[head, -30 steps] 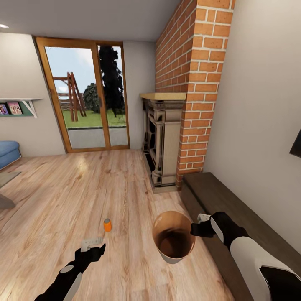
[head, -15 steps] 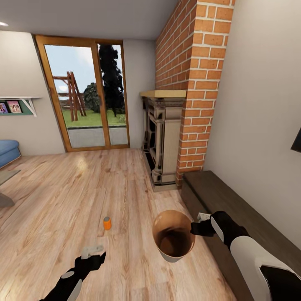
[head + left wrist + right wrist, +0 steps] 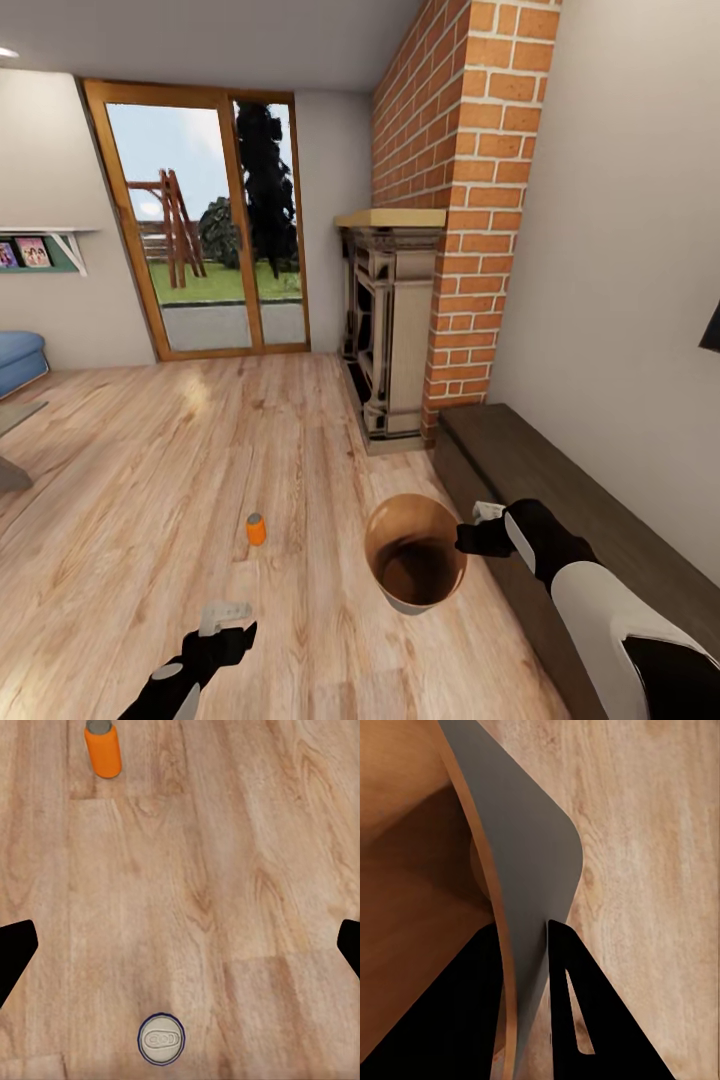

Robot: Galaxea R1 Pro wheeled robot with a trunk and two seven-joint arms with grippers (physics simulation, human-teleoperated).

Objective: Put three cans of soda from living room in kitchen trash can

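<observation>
**Lining up on the nearest can**

Light wood floor runs from the brick fireplace to the glass door. I carry the tash can by its rim, right end effector clenched on its wall. An orange can of soda stands on the floor ahead; a dark-rimmed can of soda stands below my left end effector, released, fingers spread wide. I'd centre over that top, descend straight, then close.
</observation>
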